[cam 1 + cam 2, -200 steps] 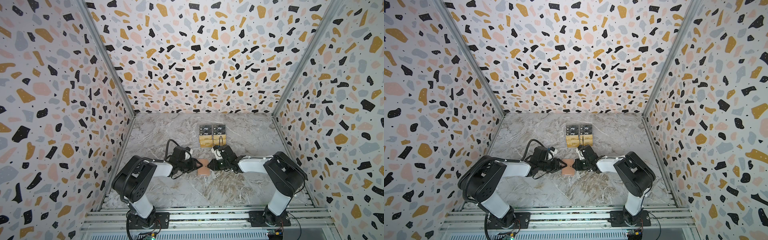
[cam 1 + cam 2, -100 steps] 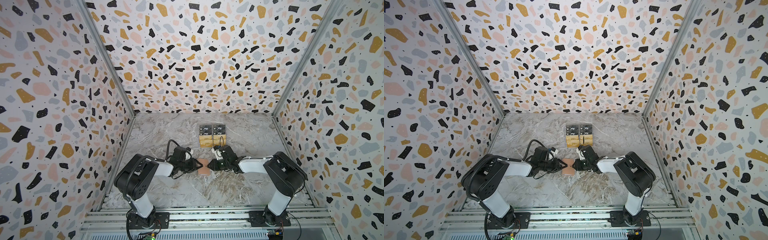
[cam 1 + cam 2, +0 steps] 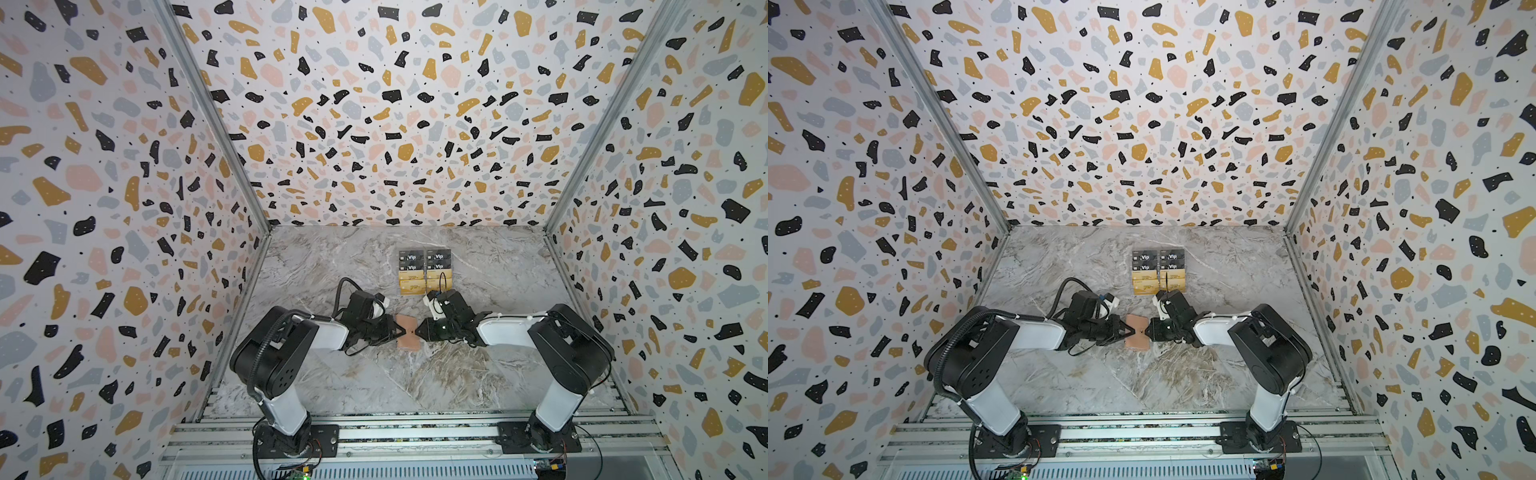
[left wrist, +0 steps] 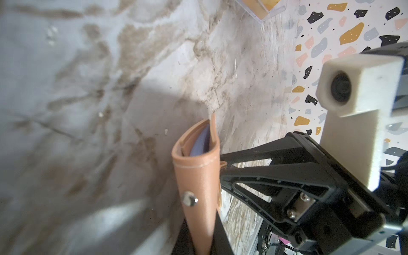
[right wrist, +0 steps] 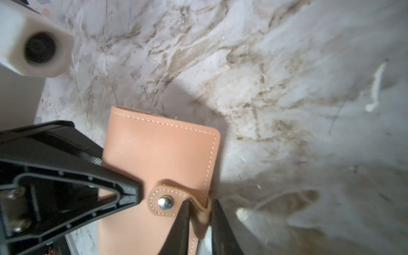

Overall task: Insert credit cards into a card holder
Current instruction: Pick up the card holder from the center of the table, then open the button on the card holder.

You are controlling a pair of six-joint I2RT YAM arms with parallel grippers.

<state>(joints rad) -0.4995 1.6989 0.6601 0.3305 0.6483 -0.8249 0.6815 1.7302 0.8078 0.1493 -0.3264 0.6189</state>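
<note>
The salmon-pink card holder lies closed at the middle of the marble table, between both grippers. My left gripper is shut on its left edge; in the left wrist view the card holder runs between the jaws of that gripper. My right gripper is shut on the strap tab, beside the round snap on the card holder. The gold credit cards sit in the stand behind.
Black "Vip" cards fill the upper tiers of the clear acrylic stand, just behind the right wrist. Terrazzo-patterned walls enclose the table on three sides; a metal rail carrying both arm bases runs along the front.
My left gripper's jaws have closed onto the card holder's edge. The right gripper has kept its hold on the strap tab, and the card holder has stayed in place.
</note>
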